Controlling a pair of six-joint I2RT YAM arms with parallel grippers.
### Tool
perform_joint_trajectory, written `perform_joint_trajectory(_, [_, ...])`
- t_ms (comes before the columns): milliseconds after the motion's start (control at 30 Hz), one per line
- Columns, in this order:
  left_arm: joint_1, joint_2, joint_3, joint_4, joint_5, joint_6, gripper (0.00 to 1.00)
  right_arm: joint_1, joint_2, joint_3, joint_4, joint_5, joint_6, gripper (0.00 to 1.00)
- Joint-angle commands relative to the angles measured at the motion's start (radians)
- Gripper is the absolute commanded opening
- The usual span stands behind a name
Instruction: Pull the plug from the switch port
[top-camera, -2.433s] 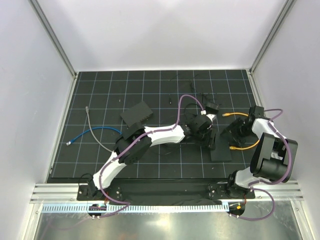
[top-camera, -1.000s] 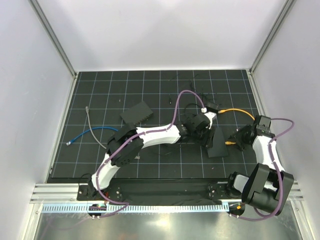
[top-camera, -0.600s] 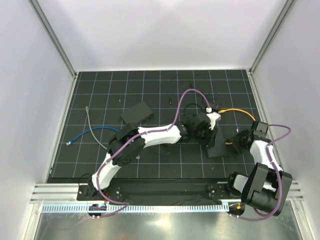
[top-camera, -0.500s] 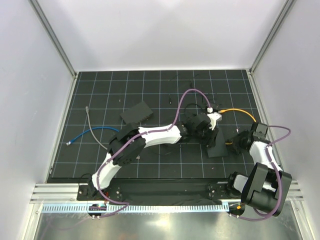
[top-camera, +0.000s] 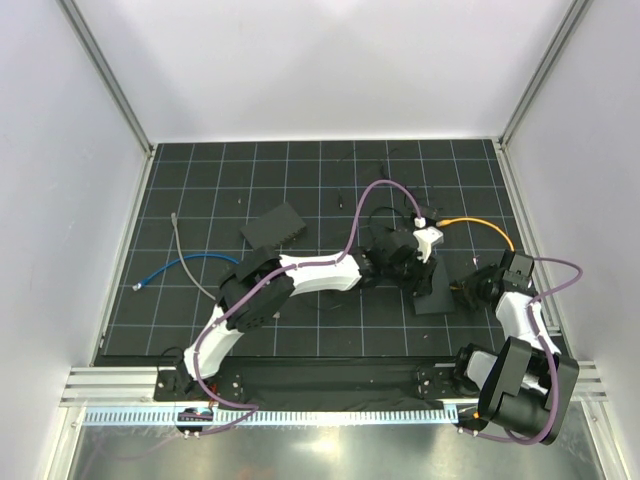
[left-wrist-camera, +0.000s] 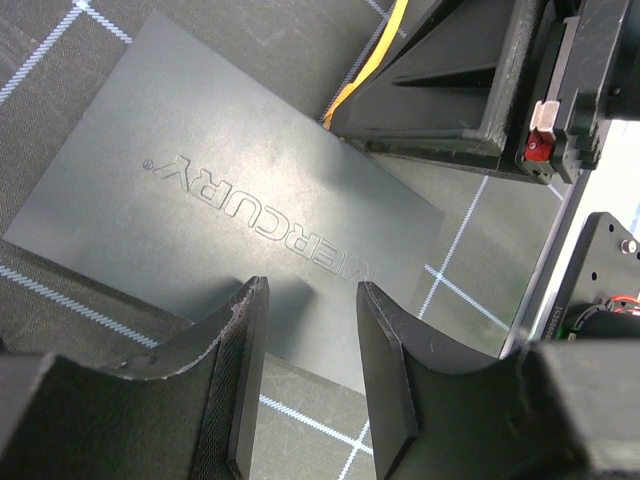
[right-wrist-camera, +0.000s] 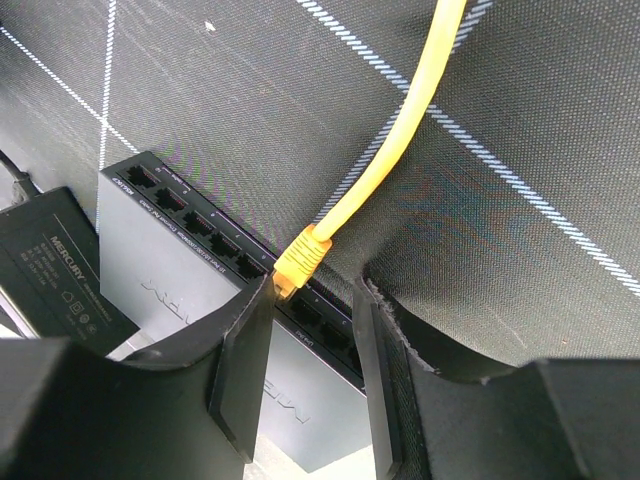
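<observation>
The black switch lies flat right of centre; its top reads MERCURY. A yellow plug sits at the switch's port row, its tip hidden behind my right gripper's left fingertip. The yellow cable runs away across the mat. My right gripper is open, with the plug just ahead of its jaws and against the left one. My left gripper is open above the switch's near edge, nothing between its fingers. In the top view the left gripper and right gripper flank the switch.
A black power adapter lies beside the switch. A second black box sits left of centre, with a blue cable and a grey cable further left. White walls enclose the gridded mat.
The right gripper has slid nearer and closer to the switch's port side. The left gripper rose slightly over the switch. The yellow cable's loop moved with the right arm.
</observation>
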Motion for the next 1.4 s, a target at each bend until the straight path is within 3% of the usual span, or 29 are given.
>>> perform_joint_trajectory(0, [-0.004,0.003,-0.001,0.082,0.016,-0.002,0.44,-0.002,-0.022,-0.010,0.017,0.007,0.009,0.45])
perform_joint_trajectory(733, [-0.012,0.032,0.008,0.086,0.030,-0.007,0.42,-0.021,-0.117,-0.181,0.201,-0.028,0.075,0.43])
perform_joint_trajectory(1067, [-0.012,0.041,0.017,0.083,0.036,-0.007,0.43,-0.024,-0.171,-0.203,0.173,-0.051,0.087,0.33])
perform_joint_trajectory(1267, [-0.012,0.044,0.017,0.082,0.041,-0.007,0.42,-0.024,-0.093,-0.169,0.241,-0.077,0.078,0.33])
perform_joint_trajectory(1367, [-0.012,0.047,0.023,0.080,0.041,-0.008,0.42,-0.024,0.021,-0.126,0.310,-0.114,0.056,0.33])
